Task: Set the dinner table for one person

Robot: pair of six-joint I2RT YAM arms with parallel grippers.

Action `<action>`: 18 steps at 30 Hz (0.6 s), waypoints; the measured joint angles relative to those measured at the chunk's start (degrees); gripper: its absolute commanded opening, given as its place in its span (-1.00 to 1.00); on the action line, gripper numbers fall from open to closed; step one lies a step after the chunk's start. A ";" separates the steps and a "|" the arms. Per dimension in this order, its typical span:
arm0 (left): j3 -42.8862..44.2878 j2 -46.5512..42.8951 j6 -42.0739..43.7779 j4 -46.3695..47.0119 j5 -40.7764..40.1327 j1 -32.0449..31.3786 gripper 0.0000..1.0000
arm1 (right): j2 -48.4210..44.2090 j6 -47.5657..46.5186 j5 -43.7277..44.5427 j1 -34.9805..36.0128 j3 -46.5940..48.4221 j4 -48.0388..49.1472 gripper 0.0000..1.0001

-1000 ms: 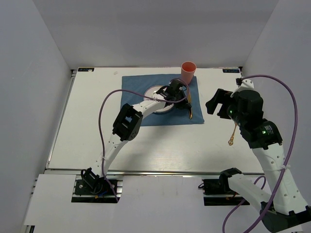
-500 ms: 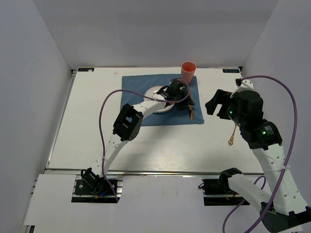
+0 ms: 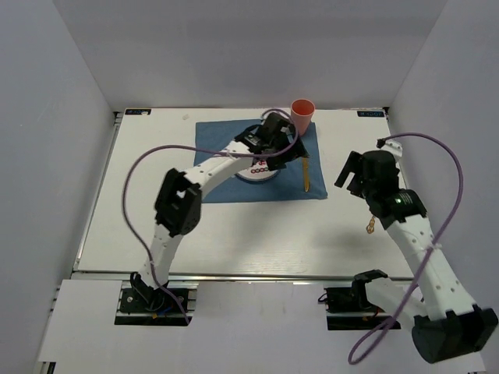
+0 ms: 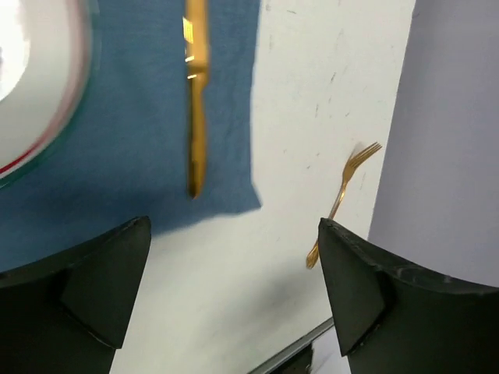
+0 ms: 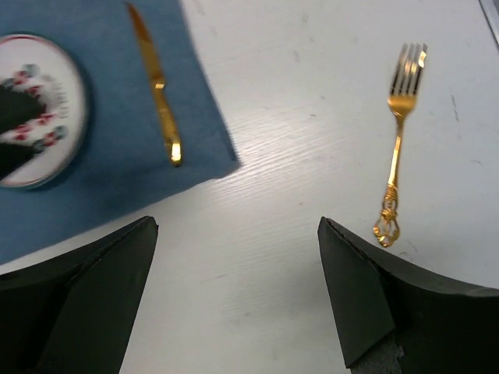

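the dinner table (image 3: 156, 218) fills the bench. the blue cloth (image 3: 214, 167) towards its far edge carries the plate (image 5: 58, 101) and the gold knife (image 3: 306, 173), with the orange cup (image 3: 302, 115) at the cloth's far right corner. left gripper (image 4: 234, 265) hovers by the plate, jaws wide, empty. right gripper (image 5: 234, 273), also spread with nothing in it, hangs above the fork (image 5: 398, 148) near the right edge. risk here: that thin, flat fork may skid under the fingers, and the left arm crowding the cloth invites a clash or a toppled cup.
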 measured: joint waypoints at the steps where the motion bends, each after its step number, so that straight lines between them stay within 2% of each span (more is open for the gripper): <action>1: -2.84 -4.11 0.63 -1.33 -1.60 0.17 0.96 | 1.66 0.55 1.05 -0.85 -1.07 0.76 0.79; 6: -21.24 -27.91 4.74 -8.20 -11.13 3.39 0.96 | 11.72 1.31 1.66 -7.80 -6.67 4.07 0.79; 10: -36.06 -42.07 8.20 -12.79 -16.22 7.80 0.96 | 12.83 1.31 1.46 -15.32 -10.47 4.35 0.79; 15: -47.41 -46.62 13.64 -18.56 -19.15 9.35 0.96 | 13.29 1.33 -0.15 -24.35 -11.87 5.95 0.79; 18: -51.89 -48.06 17.42 -20.39 -19.69 9.49 0.96 | 16.20 1.14 -2.14 -27.12 -12.15 7.89 0.79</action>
